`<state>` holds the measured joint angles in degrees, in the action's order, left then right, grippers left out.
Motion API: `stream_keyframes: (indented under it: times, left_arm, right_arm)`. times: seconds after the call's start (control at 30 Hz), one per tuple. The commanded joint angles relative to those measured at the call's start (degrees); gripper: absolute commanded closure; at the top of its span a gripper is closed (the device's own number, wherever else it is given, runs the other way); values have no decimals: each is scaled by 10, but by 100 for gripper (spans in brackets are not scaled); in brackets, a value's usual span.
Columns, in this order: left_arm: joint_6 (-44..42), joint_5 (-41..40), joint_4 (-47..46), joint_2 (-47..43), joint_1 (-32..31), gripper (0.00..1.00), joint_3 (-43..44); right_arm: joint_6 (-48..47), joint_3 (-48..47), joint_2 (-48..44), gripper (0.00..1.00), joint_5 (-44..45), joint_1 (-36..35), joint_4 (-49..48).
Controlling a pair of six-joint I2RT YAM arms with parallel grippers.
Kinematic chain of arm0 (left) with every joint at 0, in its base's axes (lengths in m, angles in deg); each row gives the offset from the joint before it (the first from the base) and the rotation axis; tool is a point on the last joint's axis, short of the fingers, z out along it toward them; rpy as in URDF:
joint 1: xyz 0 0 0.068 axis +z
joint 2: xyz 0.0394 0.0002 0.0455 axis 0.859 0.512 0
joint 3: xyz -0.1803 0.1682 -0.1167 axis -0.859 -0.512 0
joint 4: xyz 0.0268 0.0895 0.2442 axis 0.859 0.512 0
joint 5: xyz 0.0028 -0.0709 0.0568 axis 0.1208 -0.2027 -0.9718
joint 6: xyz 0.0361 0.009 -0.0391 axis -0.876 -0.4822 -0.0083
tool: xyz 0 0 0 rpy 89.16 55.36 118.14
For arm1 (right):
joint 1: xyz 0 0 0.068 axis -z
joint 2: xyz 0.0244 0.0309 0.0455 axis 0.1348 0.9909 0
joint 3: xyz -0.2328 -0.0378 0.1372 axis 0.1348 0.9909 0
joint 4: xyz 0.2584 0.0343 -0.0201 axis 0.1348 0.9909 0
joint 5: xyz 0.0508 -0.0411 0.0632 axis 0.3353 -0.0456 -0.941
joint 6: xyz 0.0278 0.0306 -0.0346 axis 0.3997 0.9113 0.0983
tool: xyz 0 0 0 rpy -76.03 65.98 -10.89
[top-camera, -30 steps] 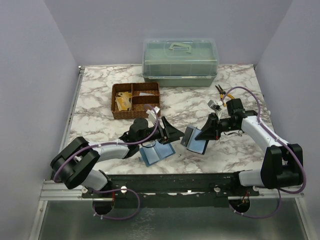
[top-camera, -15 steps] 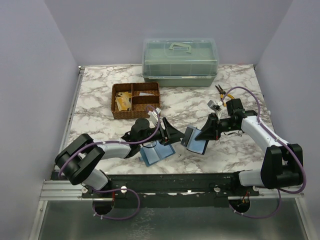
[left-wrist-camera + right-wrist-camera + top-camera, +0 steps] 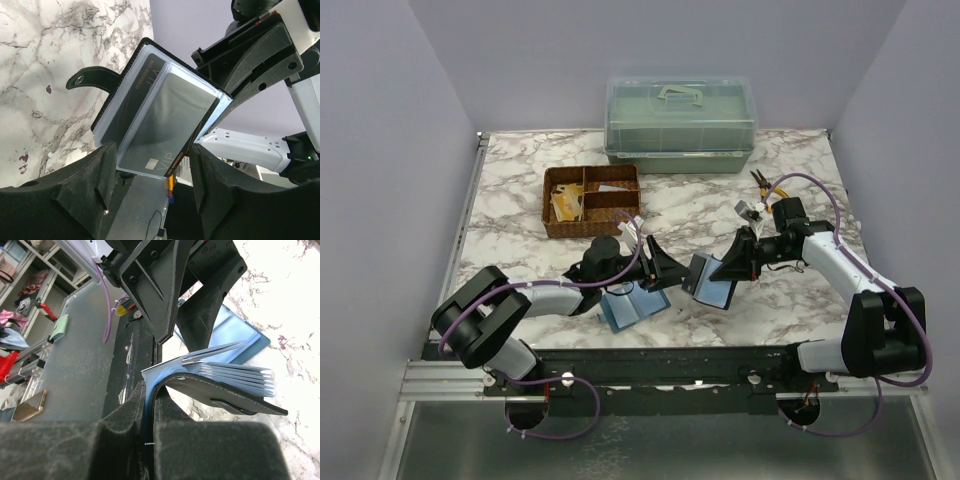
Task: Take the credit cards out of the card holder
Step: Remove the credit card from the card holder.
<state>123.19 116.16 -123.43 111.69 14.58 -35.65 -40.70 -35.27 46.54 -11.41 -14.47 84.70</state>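
Not much moved in the last second, but it matters. The left arm has crept a bit to the right in the top view, and the left claw now sits right up against the card holder, just below the middle of the frame. The card holder itself hasn't budged. The right claw is clenched on one black cover and holds it up off the surface, fanned open, with the clear sleeves sticking out toward the right of its wrist view.

From the left wrist cam, the left claw is released. Its fingers are spread, and the bottom end of the top card pokes into the gap between them. Can't tell if either pad is touching it yet. My read is that this is the line-up-for-the-pinch step. No card looks to be out yet, so the task is barely started. Next it needs to close on that one card and not the sleeve, which looks slippery, and there's a second card right behind it.

Other stuff: the snap tab hangs out at the left of that view, away from the fingers. A light-blue folder lies open on the surface right under the left claw, so a dropped card would probably land there. The brown basket and lidded box are further up the frame, well apart from the action. The real squeeze is the two claws being nose to nose.
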Motion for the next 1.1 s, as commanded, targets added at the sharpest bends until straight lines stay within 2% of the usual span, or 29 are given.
stream_keyframes:
  times: [0.0, 0.13, 0.47, 0.63, 1.07]
  left_arm:
    - [13, 28, -32, 0, 0, 36, 15]
    - [23, 30, -47, -5, 0, 42, 11]
    - [29, 30, -63, -27, 1, 43, -6]
    - [30, 31, -66, -35, 2, 52, -7]
    - [33, 32, -66, -51, 6, 53, -12]
  right_arm:
    - [-14, -5, 3, 100, -30, -4, 11]
    - [-14, -7, 4, 100, -26, -4, 11]
    - [49, 5, -1, 100, 12, -4, -47]
    - [109, 16, -2, 100, 55, -6, -98]
    - [170, 17, 11, 100, 113, -11, -147]
